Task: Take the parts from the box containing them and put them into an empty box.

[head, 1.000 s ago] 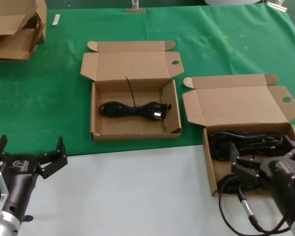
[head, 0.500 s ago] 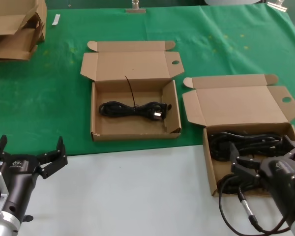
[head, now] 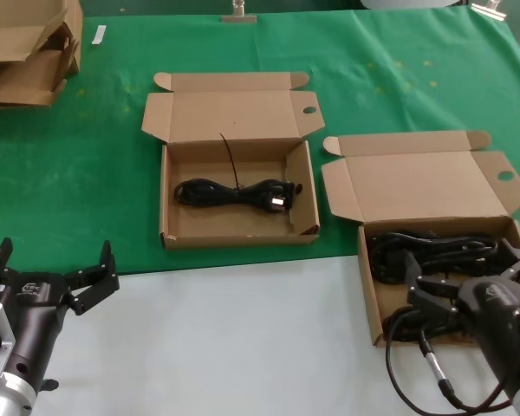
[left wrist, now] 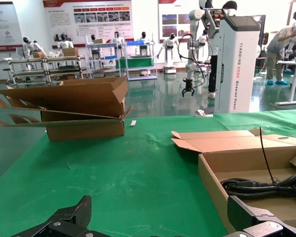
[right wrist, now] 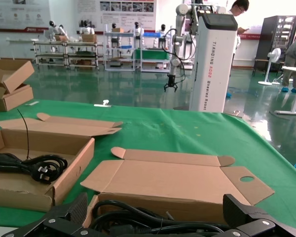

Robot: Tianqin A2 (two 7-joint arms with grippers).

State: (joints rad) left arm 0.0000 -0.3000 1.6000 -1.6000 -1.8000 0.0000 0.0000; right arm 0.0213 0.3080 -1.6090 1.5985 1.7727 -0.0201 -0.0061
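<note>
The box containing the parts [head: 370, 286] stands at the right with its lid open; several bundled black cables [head: 433, 251] lie in it. My right gripper [head: 468, 265] hovers open just over those cables [right wrist: 138, 217], holding nothing. The other box [head: 169, 195], in the middle on the green cloth, has an upright inner flap with a round hole [head: 299, 186] and holds one cable bundle [head: 234, 192]. My left gripper [head: 54, 253] is open and empty at the near left, well short of that box [left wrist: 212, 173].
Open stacked cartons [head: 26, 43] lie at the far left corner. The near part of the table is white [head: 243, 338], the far part green cloth [head: 87, 173]. A black cable with a silvery connector [head: 426, 355] loops on the white surface beside my right arm.
</note>
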